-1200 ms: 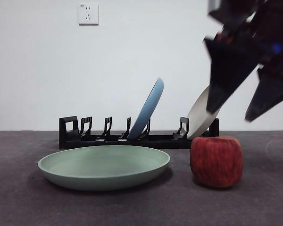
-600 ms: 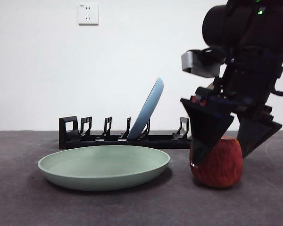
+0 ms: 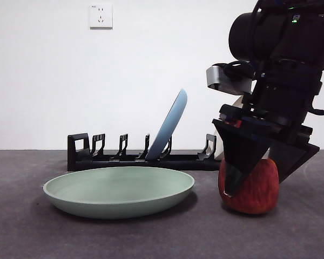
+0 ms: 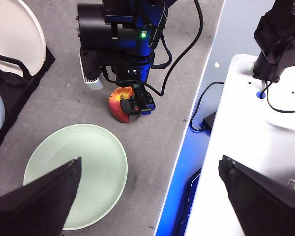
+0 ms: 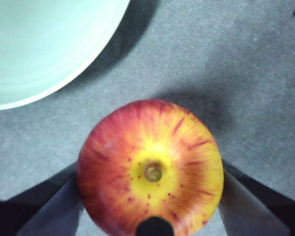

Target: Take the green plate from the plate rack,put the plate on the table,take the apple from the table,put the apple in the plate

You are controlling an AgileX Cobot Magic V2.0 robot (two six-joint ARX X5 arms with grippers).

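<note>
Two black jaws of the right gripper (image 3: 255,181) are set against either side of the apple (image 3: 249,186), which is seen on the table (image 3: 151,237) just right of the green plate (image 3: 119,190), while the left gripper (image 4: 150,196) is held wide open high above.

Apple (image 5: 150,169) red, yellow-streaked; plate (image 3: 119,190) sage-green.

No readable text, label, brand name or number is shown in any of the views. Only the slot markings of the white square plastic wall socket (image 3: 101,16), at about eleven o'clock in the front view, can be made out, with no lettering legible on it.
</note>
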